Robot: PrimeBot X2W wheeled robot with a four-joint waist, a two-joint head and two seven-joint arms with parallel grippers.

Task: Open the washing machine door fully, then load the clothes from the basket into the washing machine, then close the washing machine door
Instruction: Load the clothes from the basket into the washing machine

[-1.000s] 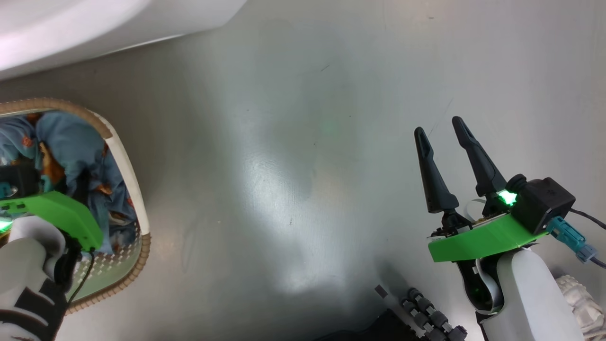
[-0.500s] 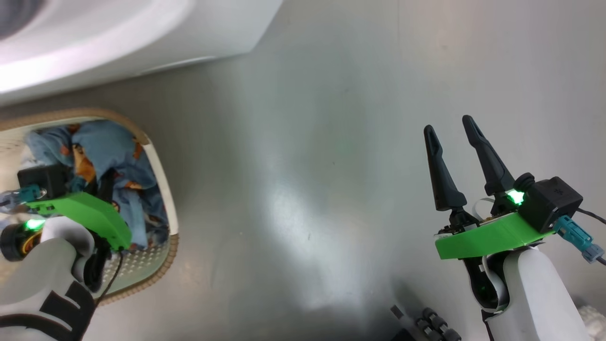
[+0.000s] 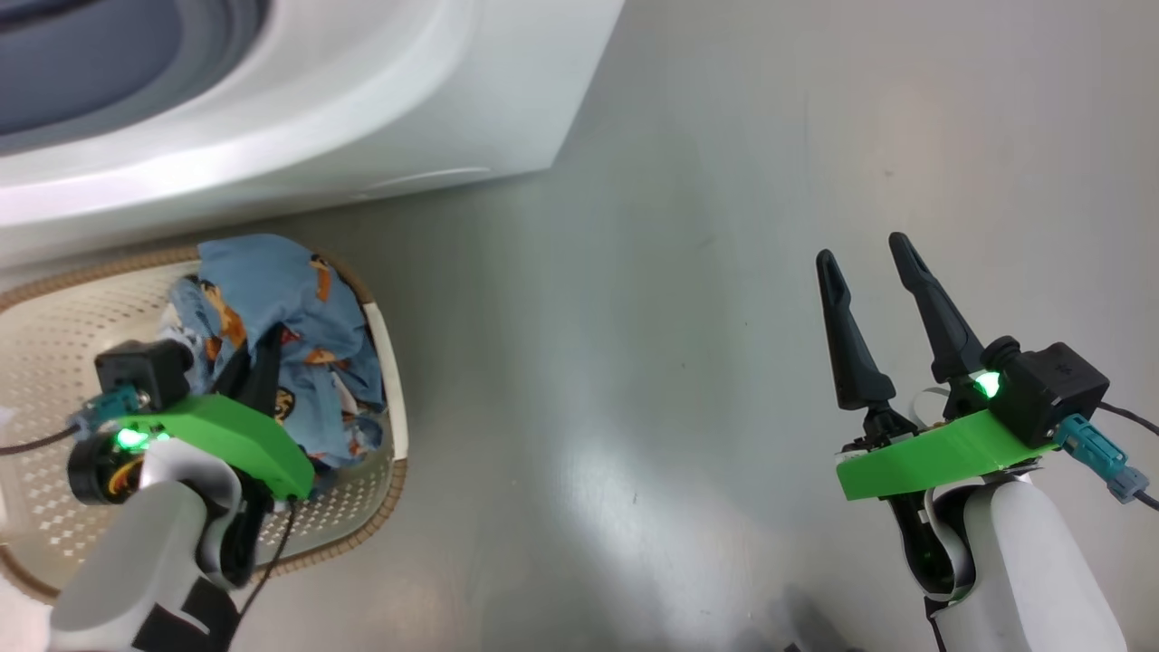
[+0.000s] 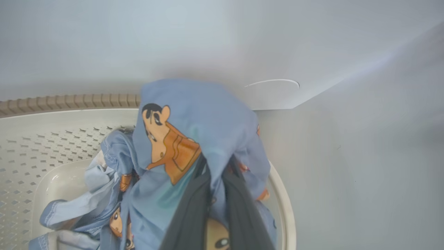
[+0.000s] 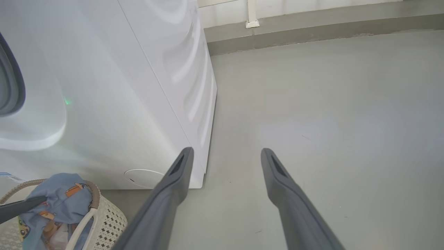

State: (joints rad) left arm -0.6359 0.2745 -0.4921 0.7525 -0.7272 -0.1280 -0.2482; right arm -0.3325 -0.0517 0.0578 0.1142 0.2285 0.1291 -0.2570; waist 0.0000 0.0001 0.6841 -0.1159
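Two grippers appear in the head view. The left gripper (image 3: pixel 256 362) is pinched tight on the clothes (image 3: pixel 290 308), a blue bundle sitting at the right end of the basket (image 3: pixel 54 362), just in front of the washing machine (image 3: pixel 407 100). The right gripper (image 3: pixel 862 250) hangs well apart over bare floor (image 3: pixel 634 380), fingers spread and holding nothing.

From the left wrist, the left gripper (image 4: pixel 216 163) has its dark fingers (image 4: pixel 189 211) closed with blue printed cloth between them. The clothes (image 4: pixel 194 114) bulge above the basket (image 4: pixel 52 139) rim, with the washing machine (image 4: pixel 138 41) behind.

From the right wrist, the right gripper (image 5: pixel 226 151) stands wide and empty by the washing machine (image 5: pixel 121 86) corner. The basket (image 5: pixel 111 222) and clothes (image 5: pixel 62 194) sit at lower left.
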